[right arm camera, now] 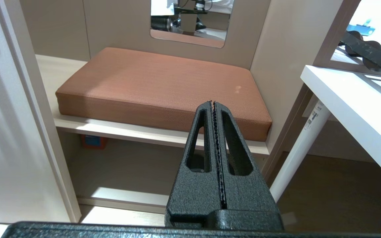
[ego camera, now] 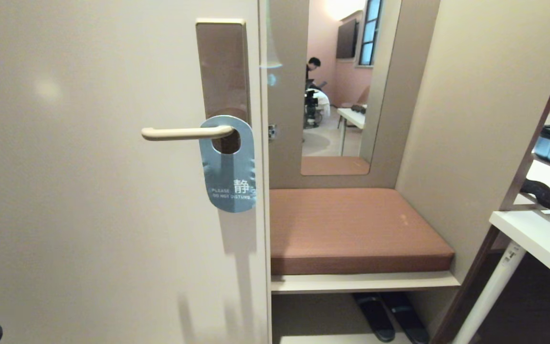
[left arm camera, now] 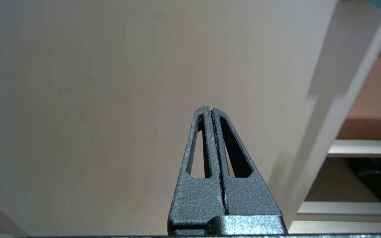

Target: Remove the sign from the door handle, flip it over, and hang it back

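The sign (ego camera: 228,165) hung on the door handle (ego camera: 185,133) by its oval hole, threaded over the lever close to the brown plate (ego camera: 222,67), so its own weight kept it flat against the door (ego camera: 89,191). Its blue-grey "DO NOT DISTURB" face was outward, tilted slightly, the lower end swinging toward 5 o'clock from the lever. That placement suggested the card would have to slide along the lever toward its curved free end, at 9 o'clock from the plate, before it could come off.

The left gripper (left arm camera: 211,109) had its fingers pressed together with nothing between them. It pointed at the bare door panel, and a sliver of blue at 1 o'clock in the left wrist view was probably the sign's lower edge, though too little showed to be sure. In the head view only a dark tip at 7 o'clock, at the frame's bottom corner, marked that arm, well below and apart from the sign.

The right gripper (right arm camera: 213,104) was also closed and empty, parked low and aimed at the brown cushion (right arm camera: 164,89) of the bench beside the door, well away from the handle.
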Tool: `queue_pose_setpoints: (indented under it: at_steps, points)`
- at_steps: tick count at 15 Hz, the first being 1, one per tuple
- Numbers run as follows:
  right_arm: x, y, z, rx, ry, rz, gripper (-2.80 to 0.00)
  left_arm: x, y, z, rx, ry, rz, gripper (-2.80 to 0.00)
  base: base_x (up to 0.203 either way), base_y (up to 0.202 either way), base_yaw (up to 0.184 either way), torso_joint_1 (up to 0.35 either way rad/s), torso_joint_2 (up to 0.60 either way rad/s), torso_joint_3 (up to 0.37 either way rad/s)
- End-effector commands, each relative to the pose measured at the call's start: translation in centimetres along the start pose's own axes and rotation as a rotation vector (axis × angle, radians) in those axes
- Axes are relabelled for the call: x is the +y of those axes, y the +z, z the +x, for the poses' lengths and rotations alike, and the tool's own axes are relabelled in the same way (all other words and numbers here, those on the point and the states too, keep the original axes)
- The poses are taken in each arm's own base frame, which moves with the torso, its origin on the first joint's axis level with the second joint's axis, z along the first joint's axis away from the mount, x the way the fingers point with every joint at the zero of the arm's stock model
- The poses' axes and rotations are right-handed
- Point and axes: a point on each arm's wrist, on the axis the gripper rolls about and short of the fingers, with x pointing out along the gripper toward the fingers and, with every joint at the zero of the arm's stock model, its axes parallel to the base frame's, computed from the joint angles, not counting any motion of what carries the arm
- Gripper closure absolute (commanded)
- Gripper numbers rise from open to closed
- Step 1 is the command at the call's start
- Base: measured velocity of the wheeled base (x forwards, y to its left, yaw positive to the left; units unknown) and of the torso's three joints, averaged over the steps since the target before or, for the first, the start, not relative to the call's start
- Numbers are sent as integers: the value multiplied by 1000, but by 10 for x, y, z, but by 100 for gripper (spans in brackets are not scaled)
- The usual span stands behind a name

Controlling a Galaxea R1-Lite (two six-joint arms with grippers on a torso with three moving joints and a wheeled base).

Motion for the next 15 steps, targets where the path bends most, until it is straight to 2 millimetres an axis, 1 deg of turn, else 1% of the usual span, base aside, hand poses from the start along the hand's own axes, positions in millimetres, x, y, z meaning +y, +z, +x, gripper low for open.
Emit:
queue_pose_setpoints:
  at_steps: [1,3,4,9,10,15]
  points:
    - [0,0,0,0,1,-1,0,0,-8,-13,-46,-8,-1,0,0,0,0,0,0,0]
    - [0,0,0,0,1,-1,0,0,-16,-20,-43,-14,5,0,0,0,0,0,0,0]
    - [0,0,0,0,1,-1,0,0,-21,-21,-16,-11,7,0,0,0,0,0,0,0]
    - [0,0,0,0,1,-1,0,0,-34,-34,-83,-31,6,0,0,0,0,0,0,0]
    - [0,0,0,0,1,-1,0,0,-38,-36,-68,-41,5,0,0,0,0,0,0,0]
    - [0,0,0,0,0,-1,0,0,-39,-36,-65,-43,-5,0,0,0,0,0,0,0]
